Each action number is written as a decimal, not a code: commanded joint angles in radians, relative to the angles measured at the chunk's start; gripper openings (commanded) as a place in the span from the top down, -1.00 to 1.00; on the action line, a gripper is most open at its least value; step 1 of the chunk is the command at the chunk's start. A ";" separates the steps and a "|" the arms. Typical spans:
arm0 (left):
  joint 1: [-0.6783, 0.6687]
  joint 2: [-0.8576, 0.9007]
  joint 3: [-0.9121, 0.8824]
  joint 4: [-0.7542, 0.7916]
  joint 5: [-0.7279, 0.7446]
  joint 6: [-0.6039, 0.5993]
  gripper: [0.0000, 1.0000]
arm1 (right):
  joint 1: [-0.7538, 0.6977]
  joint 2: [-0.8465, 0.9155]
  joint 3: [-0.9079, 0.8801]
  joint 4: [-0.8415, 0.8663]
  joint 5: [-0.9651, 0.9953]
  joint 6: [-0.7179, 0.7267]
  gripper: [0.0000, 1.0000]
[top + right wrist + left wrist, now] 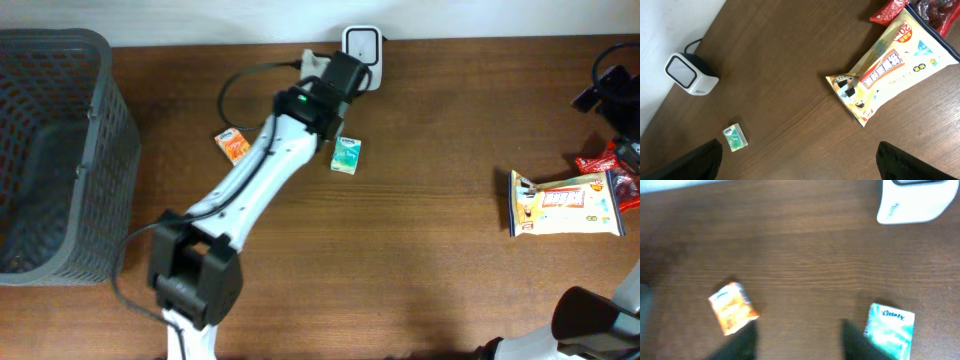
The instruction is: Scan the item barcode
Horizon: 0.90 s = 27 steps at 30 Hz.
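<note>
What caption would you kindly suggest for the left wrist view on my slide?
Open left tool above table, between orange packet and Kleenex pack; white scanner beyond.

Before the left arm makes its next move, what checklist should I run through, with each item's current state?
1. Empty left gripper: ok, jaws apart, nothing between them.
2. Empty right gripper: ok, jaws wide apart, nothing held.
3. Upright scanner: ok, it stands ahead of the left gripper.
4. Candidate items located: ok, the tissue pack and the orange packet lie flat, one on either side of the left gripper.
5. Visible barcode on either item: cannot tell, the wrist picture is too blurred.
</note>
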<state>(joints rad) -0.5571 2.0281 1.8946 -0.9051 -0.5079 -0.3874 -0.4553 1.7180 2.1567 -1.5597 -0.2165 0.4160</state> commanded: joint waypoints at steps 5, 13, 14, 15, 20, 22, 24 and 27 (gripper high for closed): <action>0.131 -0.051 0.013 -0.154 -0.012 0.000 -0.98 | 0.004 -0.005 0.000 0.000 -0.008 0.005 -0.97; 0.225 -0.051 0.012 -0.256 0.065 0.000 -0.98 | 0.004 -0.005 0.000 0.080 -0.019 0.144 -0.97; 0.227 -0.051 0.012 -0.266 0.068 0.000 -0.98 | 0.003 -0.005 0.000 0.083 -0.019 0.143 -0.97; 0.227 -0.051 0.012 -0.277 0.068 0.000 -0.98 | 0.003 -0.005 0.000 0.083 -0.018 0.143 -0.97; 0.226 -0.051 0.012 -0.294 0.097 0.000 -0.98 | 0.007 -0.004 -0.001 0.091 -0.063 0.142 -0.97; 0.226 -0.051 0.012 -0.293 0.126 0.000 -0.98 | 0.034 0.004 -0.008 0.061 -0.064 0.131 -0.97; 0.226 -0.051 0.012 -0.293 0.137 0.000 -0.98 | 0.090 0.017 -0.026 0.047 -0.064 0.046 -0.97; 0.226 -0.051 0.012 -0.291 0.154 0.000 -0.99 | 0.230 0.050 -0.092 0.077 -0.060 -0.081 -0.97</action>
<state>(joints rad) -0.3336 1.9862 1.8999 -1.1938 -0.3874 -0.3882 -0.3477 1.7237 2.1269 -1.5024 -0.2623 0.4671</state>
